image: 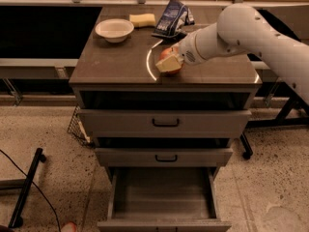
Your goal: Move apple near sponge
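Note:
The red-orange apple point(165, 54) is on the cabinet top near its front edge, right of the middle. My gripper point(169, 64) reaches in from the right and is shut on it. A pale fingertip point(168, 66) covers the apple's front, so only its upper left shows. I cannot tell whether the apple rests on the top or is just off it. The pale yellow sponge point(143, 20) lies at the back of the top, well behind and left of the apple.
A round white bowl point(114, 30) stands at the back left, next to the sponge. A dark blue-and-white snack bag point(172, 17) lies at the back, right of the sponge. The brown cabinet top point(116, 62) sits over drawers, and the bottom drawer point(164, 197) is pulled open.

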Robot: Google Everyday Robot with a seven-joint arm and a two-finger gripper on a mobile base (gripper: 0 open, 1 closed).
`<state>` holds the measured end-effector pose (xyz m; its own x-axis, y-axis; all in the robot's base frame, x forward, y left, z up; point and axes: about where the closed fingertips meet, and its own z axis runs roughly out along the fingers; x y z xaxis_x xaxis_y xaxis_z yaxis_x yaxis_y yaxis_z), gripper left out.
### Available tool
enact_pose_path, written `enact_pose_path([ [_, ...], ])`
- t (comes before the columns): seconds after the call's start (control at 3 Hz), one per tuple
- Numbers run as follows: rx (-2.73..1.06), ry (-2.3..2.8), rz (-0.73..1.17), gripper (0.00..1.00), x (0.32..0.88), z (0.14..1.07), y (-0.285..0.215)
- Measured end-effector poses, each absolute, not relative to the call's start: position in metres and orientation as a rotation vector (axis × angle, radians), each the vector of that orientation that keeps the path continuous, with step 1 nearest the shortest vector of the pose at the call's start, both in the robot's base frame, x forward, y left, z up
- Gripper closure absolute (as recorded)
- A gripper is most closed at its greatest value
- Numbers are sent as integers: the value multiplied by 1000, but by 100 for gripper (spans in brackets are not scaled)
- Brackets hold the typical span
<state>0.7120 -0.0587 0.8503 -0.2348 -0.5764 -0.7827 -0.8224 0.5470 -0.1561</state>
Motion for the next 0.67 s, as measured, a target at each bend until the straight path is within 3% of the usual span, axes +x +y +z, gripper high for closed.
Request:
enact_pose_path([
  [0.67, -1135, 1934, 366, 100, 712, 852, -59],
])
